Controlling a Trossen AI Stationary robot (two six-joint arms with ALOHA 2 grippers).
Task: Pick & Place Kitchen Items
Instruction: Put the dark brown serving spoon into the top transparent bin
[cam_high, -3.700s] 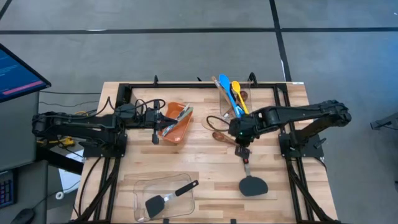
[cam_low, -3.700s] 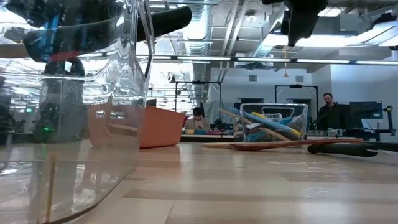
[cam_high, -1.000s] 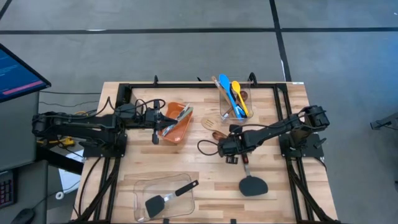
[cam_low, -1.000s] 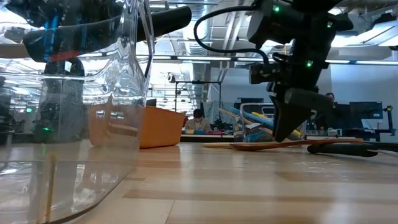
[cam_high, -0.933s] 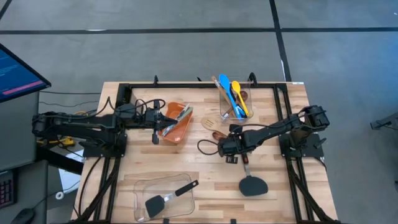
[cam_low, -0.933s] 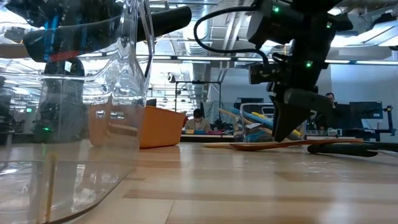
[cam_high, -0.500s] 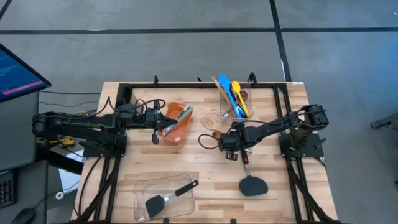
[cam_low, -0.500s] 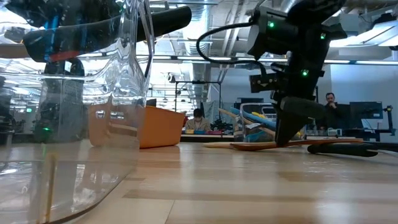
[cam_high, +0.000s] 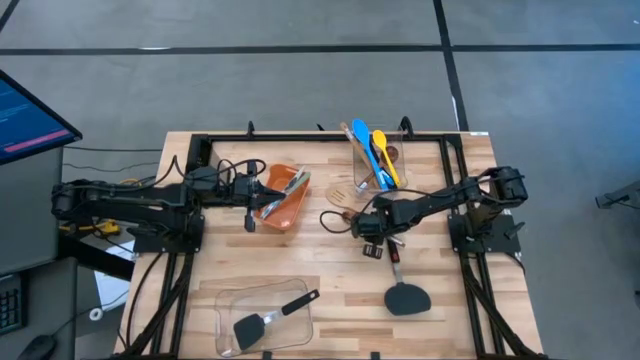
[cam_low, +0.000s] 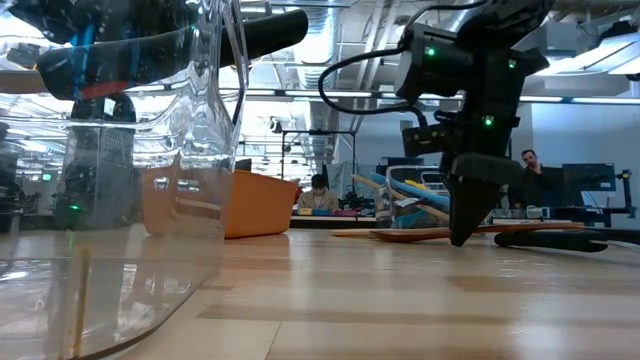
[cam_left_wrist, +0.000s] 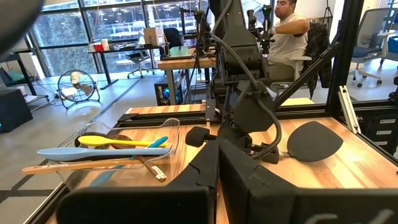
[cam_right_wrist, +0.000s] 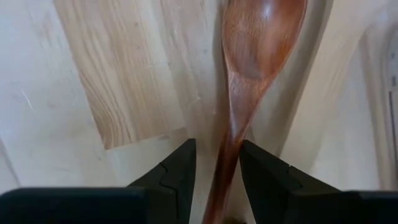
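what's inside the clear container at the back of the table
The clear container holds a blue spoon, a yellow spoon and a wooden spoon. Anything beneath them is covered.

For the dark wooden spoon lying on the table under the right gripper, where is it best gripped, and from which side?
Probably at the slim neck just below the bowl, from straight above. The wooden spoon lies flat on the table, and the right gripper already straddles that narrow handle with its fingers open on either side.
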